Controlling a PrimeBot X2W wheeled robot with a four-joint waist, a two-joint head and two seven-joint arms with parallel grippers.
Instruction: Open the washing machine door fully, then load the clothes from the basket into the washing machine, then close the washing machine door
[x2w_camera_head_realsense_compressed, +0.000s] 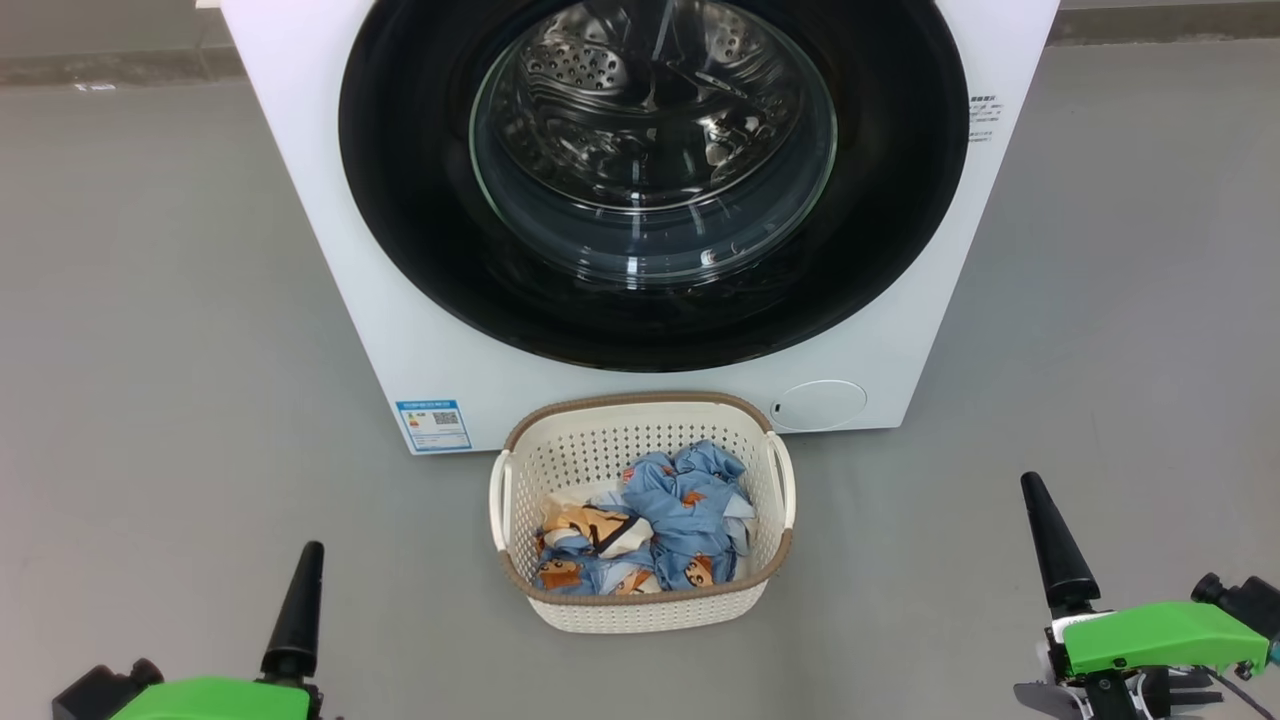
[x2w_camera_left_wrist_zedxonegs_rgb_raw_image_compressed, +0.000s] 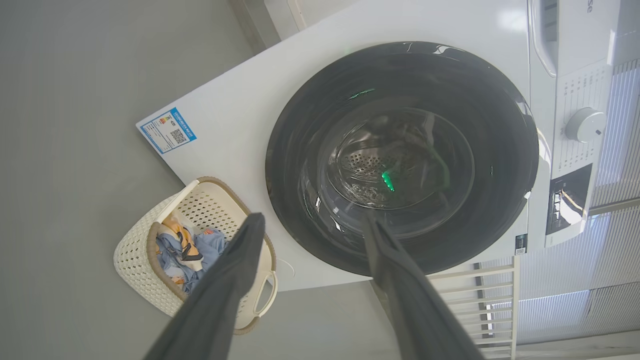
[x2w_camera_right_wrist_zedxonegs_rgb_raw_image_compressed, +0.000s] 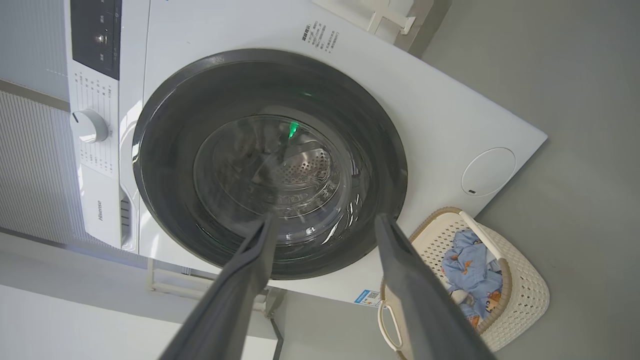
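Washer (x2w_camera_head_realsense_compressed: 300, 250): white, on grey floor (x2w_camera_head_realsense_compressed: 150, 350). Door (x2w_camera_head_realsense_compressed: 400, 200): black-rimmed, shut flat against the washer front. Basket (x2w_camera_head_realsense_compressed: 640, 405): on the floor just before the washer, below the door. Clothes (x2w_camera_head_realsense_compressed: 680, 510): blue and cream, heaped inside the basket. Left gripper (x2w_camera_left_wrist_zedxonegs_rgb_raw_image_compressed: 314, 220): fingers spread, empty, clear of the basket. Right gripper (x2w_camera_right_wrist_zedxonegs_rgb_raw_image_compressed: 325, 219): fingers spread, empty, on the basket's other side.
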